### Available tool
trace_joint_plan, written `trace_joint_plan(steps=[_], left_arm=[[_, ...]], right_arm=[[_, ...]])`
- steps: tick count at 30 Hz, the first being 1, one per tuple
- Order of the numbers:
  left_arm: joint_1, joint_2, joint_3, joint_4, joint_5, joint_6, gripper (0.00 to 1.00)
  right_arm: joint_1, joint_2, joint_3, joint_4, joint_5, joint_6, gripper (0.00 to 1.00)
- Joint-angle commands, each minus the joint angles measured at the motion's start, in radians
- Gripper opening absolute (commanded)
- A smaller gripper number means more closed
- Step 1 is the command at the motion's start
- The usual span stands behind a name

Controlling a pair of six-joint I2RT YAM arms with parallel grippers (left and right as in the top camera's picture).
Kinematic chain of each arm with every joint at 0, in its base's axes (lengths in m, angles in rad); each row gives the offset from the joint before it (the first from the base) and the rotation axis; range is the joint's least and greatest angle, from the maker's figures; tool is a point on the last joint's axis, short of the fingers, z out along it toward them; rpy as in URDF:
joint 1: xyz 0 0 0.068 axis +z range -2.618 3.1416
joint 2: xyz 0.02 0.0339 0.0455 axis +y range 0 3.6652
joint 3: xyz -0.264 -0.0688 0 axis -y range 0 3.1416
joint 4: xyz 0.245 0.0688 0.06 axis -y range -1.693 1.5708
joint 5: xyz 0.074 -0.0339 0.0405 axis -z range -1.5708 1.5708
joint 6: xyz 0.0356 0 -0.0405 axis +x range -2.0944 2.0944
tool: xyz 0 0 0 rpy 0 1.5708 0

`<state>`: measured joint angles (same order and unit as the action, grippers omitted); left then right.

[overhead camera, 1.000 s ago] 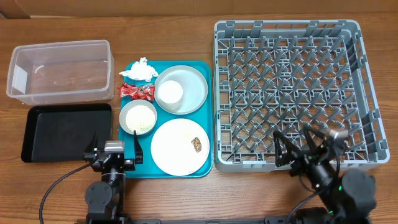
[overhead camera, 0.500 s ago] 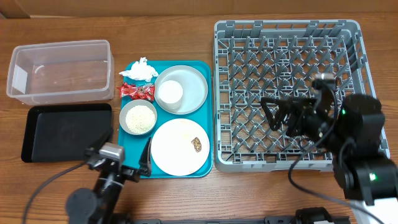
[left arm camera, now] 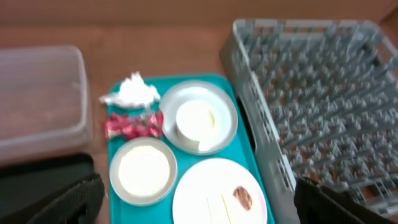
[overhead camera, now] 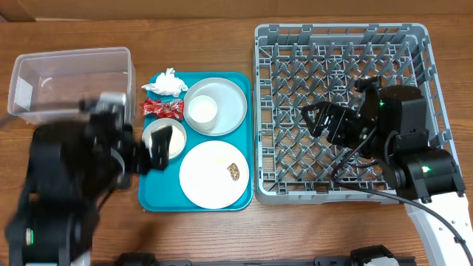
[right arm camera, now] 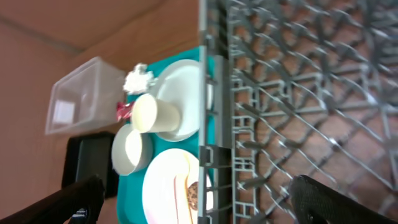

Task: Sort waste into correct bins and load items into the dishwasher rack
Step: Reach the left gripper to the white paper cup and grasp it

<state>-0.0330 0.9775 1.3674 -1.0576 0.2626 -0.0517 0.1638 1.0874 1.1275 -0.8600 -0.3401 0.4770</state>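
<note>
- Status: start of the sort, by my read. The clear tub (overhead camera: 74, 81) and the rack (overhead camera: 340, 29) hold nothing. The black tray (left arm camera: 31, 175) looks bare in the part that shows. Everything sits on the teal tray (overhead camera: 159, 201).
- Left gripper (overhead camera: 151, 145): jaws apart, nothing held, hovering over the small bowl (left arm camera: 143, 179) of rice. The wrapper (overhead camera: 163, 108) is just beyond it and the napkin (overhead camera: 166, 83) is further out. The tub is off to its outer side. From overhead the arm hides the black tray.
- Right gripper (overhead camera: 323, 124): jaws apart, empty, above the rack floor, tips aimed at the teal tray. The cup (overhead camera: 201, 111), upright on the grey plate (overhead camera: 230, 103), is the nearest dish ahead of it. The white plate (overhead camera: 207, 181) with the brown scrap (overhead camera: 233, 171) lies ahead and closer to the base.
- Next move, my call: get the waste off first. Drop the left onto the wrapper or napkin, pinch from the top, and carry it to a bin.
- Handling, judged:
  - The napkin is soft crumpled paper and compresses, so close fully.
  - The wrapper is shiny, crinkled foil and likely slippery, so take a twisted end.
  - The rice is loose grain and can't be pinched, so tip the bowl.
  - The plates are smooth, round and low-rimmed, so grip the edge.
  - The rack is hard grey plastic with a grid floor and upright pegs, so slot the plates between the pegs.
</note>
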Motion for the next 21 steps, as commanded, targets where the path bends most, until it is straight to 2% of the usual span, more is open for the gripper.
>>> trace_joint_plan(steps=[1,4,8,10,11,15,18,21], left_arm=[[-0.007,0.142,0.105,-0.029,0.097,-0.016,1.00],[-0.007,0.227,0.114,-0.013,0.175,-0.045,1.00],[-0.007,0.351,0.114,-0.002,0.163,-0.045,1.00],[-0.007,0.420,0.114,-0.005,0.145,-0.046,0.88],[-0.007,0.449,0.114,-0.007,0.144,-0.046,0.85],[-0.020,0.564,0.115,0.002,0.139,-0.053,0.85],[-0.053,0.645,0.115,0.033,0.045,-0.102,0.75],[-0.101,0.711,0.115,0.066,-0.040,-0.148,0.73]], right_arm=[[-0.003,-0.007,0.034,-0.034,0.072,0.099,1.00],[-0.003,-0.007,0.034,-0.082,0.169,0.099,1.00],[-0.003,-0.007,0.034,-0.100,0.212,0.045,1.00],[-0.003,-0.007,0.034,-0.094,0.219,0.004,1.00],[-0.003,-0.007,0.034,-0.094,0.222,0.005,1.00],[-0.003,-0.007,0.033,-0.101,0.228,0.005,1.00],[-0.003,-0.007,0.033,-0.101,0.227,0.005,1.00],[-0.003,-0.007,0.033,-0.101,0.227,0.005,1.00]])
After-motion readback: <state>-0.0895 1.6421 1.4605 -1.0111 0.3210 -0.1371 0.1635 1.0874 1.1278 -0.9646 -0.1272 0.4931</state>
